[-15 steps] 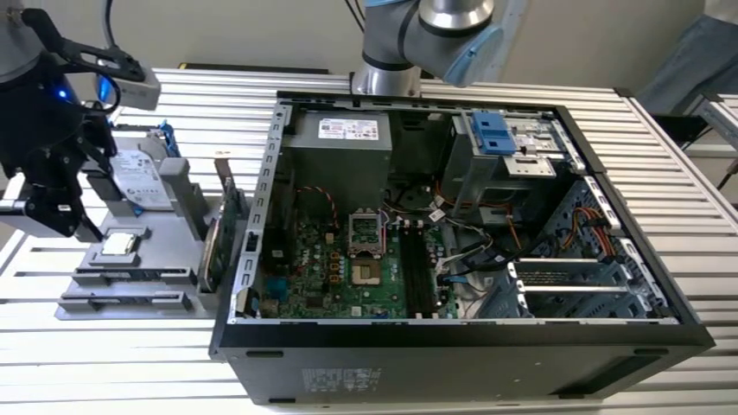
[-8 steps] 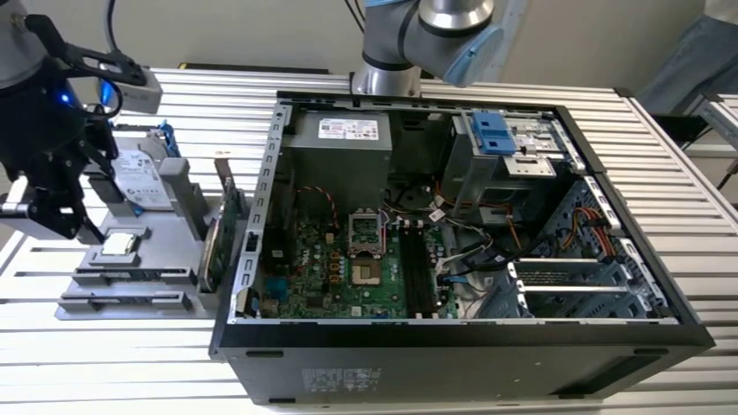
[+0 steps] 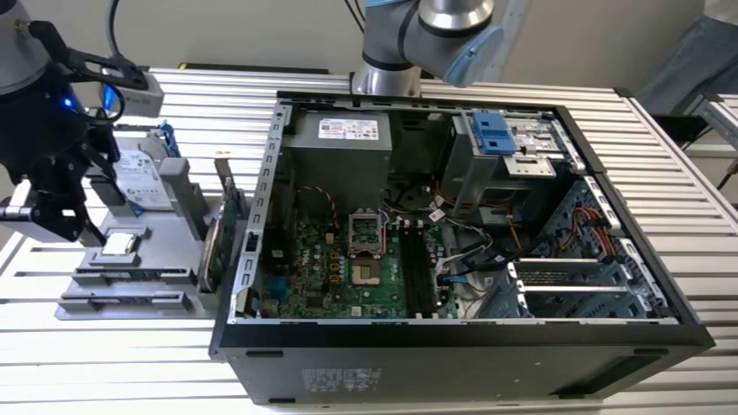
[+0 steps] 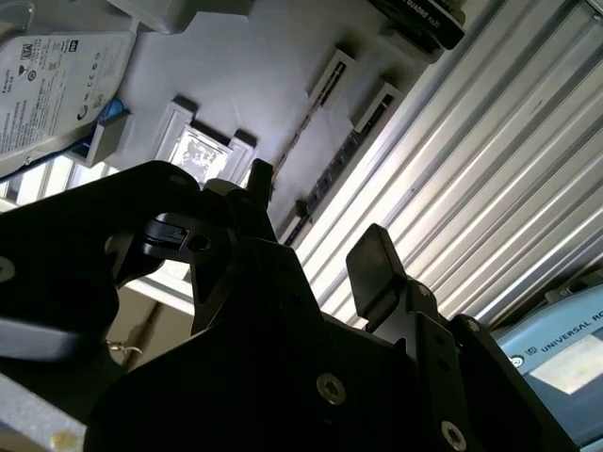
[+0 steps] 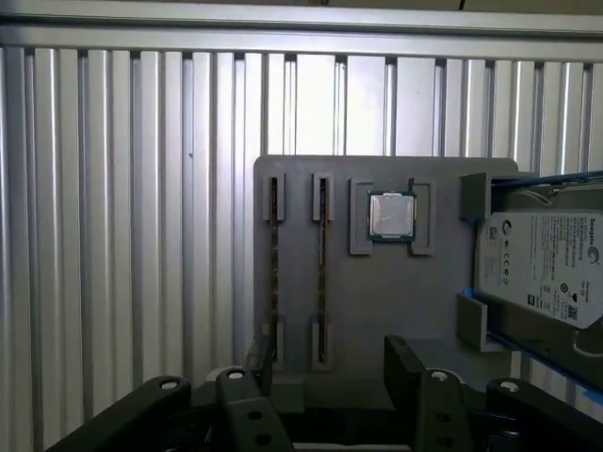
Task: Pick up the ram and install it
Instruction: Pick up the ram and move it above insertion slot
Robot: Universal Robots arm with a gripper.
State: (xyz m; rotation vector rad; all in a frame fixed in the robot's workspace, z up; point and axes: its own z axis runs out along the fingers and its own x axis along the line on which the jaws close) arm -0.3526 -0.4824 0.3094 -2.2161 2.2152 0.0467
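Ram [image 5: 321, 282] edge-up in holder [image 5: 377, 311] slot; processor [image 5: 391, 215], hard drive [image 5: 542, 268] alongside; claw [image 5: 330, 356] spread above

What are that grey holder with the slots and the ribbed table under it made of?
The grey holder looks like matte plastic, perhaps printed: dull, even grey, blocky raised slots. The table looks like bare aluminium: silvery ribbed slats with a soft sheen. Looks alone cannot confirm either.
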